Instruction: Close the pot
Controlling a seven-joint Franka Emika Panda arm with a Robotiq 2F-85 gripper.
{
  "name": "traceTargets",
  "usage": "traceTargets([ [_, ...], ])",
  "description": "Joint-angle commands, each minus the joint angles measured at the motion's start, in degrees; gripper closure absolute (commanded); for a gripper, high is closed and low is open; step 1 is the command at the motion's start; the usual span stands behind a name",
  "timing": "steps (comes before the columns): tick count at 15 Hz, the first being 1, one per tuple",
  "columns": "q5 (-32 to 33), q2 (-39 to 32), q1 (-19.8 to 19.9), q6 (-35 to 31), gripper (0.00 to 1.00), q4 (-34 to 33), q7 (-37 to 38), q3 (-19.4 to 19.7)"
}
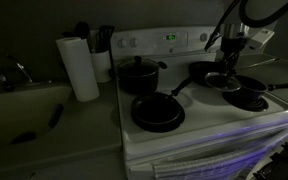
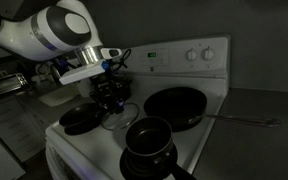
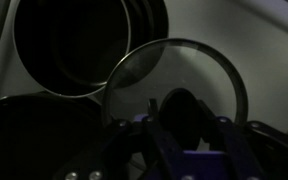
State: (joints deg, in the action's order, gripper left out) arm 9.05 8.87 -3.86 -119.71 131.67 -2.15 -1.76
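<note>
The glass lid (image 3: 189, 70) fills the middle of the wrist view, its dark knob between my fingers. My gripper (image 3: 182, 125) is shut on the knob. In both exterior views the gripper (image 1: 228, 62) (image 2: 108, 92) hangs low over the stove with the lid (image 1: 222, 80) (image 2: 118, 110) under it. The small black saucepan (image 1: 249, 97) (image 2: 78, 118) with a long handle sits just beside the lid. In the wrist view a dark round vessel with a bright rim (image 3: 74, 45) lies at the upper left, touching the lid's edge in the picture. I cannot tell whether it is the saucepan.
A taller black pot with two handles (image 1: 136, 72) (image 2: 149, 138) and wide frying pans (image 1: 156, 112) (image 2: 174, 105) stand on the white stove (image 1: 199, 125). A paper towel roll (image 1: 79, 68) stands on the counter. Another dark pan (image 3: 34, 130) shows at the wrist view's lower left.
</note>
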Motion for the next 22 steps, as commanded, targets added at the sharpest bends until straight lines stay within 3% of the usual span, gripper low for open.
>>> traceTargets([
  [1,-0.35,3.83,1.06,-1.31,0.85,0.73,-4.26,0.88],
  [9,-1.42,10.89,1.48,3.35,0.85,2.46,-5.49,1.93],
  [15,-0.71,15.82,5.25,5.76,0.85,6.63,-3.89,5.64],
  [22,-0.45,17.37,8.89,-2.32,0.85,14.10,-2.89,8.85],
])
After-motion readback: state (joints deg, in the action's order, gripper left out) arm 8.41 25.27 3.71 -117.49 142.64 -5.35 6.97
